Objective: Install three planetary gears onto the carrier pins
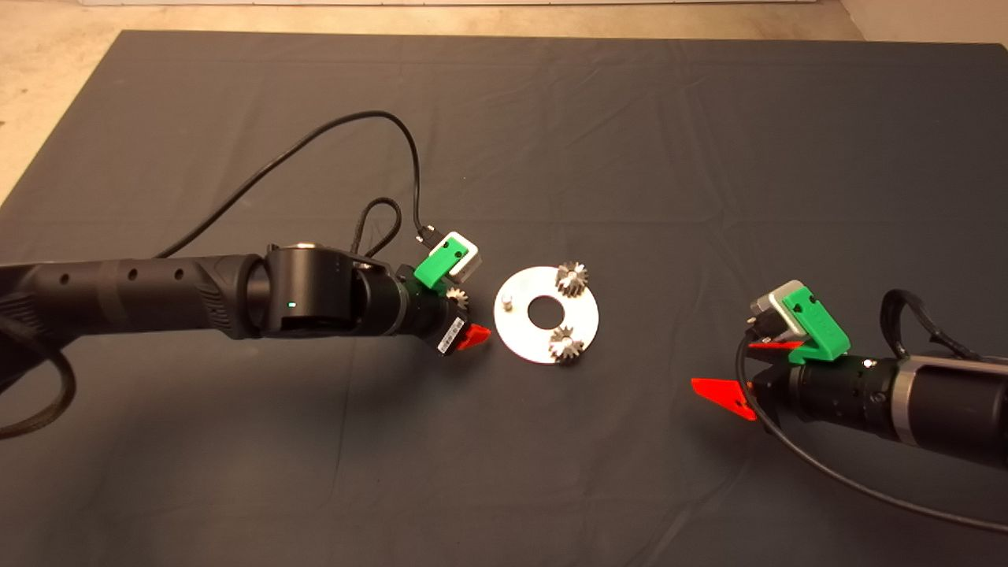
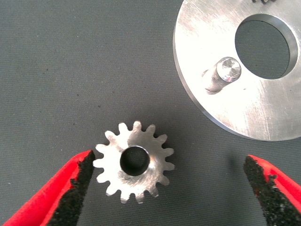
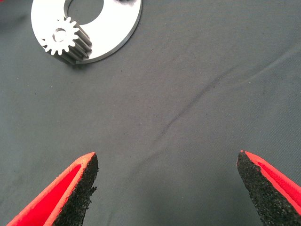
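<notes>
Two planetary gears sat on their pins on the silver disc point(image 1: 516, 331) at centre frame; the third gear point(image 2: 134, 161) lay flat on the bench just left of it. The left gripper point(image 2: 164, 188) straddled it wide open, holding nothing. Centring before closing would help, then aligning its hole over the bare pin point(image 2: 222, 74). The right gripper point(image 1: 744, 370) waited open, lower right.

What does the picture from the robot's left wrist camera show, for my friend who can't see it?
A small steel gear lies flat on the dark mat between the left gripper's open red fingers. Beside it, apart, lies a silver disc with one bare upright pin.
</notes>
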Controlling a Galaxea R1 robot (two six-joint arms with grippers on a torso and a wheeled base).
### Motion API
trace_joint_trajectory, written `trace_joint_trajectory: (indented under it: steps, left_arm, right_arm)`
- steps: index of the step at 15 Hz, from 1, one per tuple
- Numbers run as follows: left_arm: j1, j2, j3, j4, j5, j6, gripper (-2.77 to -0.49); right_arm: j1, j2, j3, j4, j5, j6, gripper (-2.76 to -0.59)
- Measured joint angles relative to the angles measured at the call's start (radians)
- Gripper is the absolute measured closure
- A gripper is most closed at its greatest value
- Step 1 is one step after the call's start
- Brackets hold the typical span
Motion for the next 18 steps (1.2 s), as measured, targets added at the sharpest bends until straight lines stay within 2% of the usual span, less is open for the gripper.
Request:
trace_joint_trajectory:
  steps: [5, 8, 12, 15, 18]
  left_arm:
    - [0.000, -0.002, 0.000, 0.000, 0.001, 0.000, -2.00]
    - [0.000, -0.003, 0.000, 0.007, 0.001, 0.000, -1.86]
    - [0.003, -0.001, 0.001, 0.026, 0.000, 0.000, -1.85]
    - [0.003, -0.001, 0.027, 0.077, 0.001, 0.000, -1.85]
    - [0.003, -0.001, 0.034, 0.093, 0.001, 0.000, -1.85]
  right_arm:
    - [0.000, -0.002, 0.000, 0.000, 0.000, 0.000, -2.20]
    - [0.000, -0.022, 0.000, 0.000, 0.005, 0.000, -2.20]
    - [0.000, -0.033, 0.000, 0.000, 0.008, 0.000, -2.20]
    - [0.000, -0.033, 0.000, 0.000, 0.008, 0.000, -2.20]
    - [0.000, -0.033, 0.000, 0.000, 0.008, 0.000, -2.20]
